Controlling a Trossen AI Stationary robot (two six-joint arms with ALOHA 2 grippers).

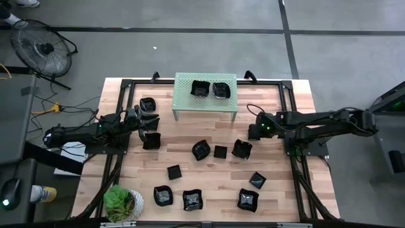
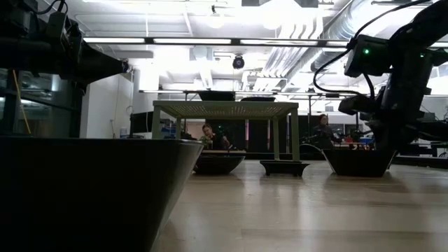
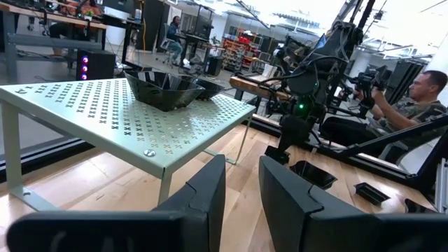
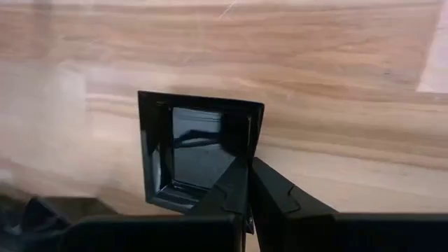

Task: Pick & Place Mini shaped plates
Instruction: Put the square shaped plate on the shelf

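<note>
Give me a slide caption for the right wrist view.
Right end effector shut on the rim of a square black mini plate lying on the wooden table.

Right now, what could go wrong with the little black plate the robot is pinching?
1. The right gripper pinches the square plate only by one thin rim, so the plate might slip out or tilt when lifted.
2. The green shelf already holds two plates side by side, so a new one could bump them.
3. The left gripper waits, open, close to the shelf, so the arms might crowd each other there.
</note>
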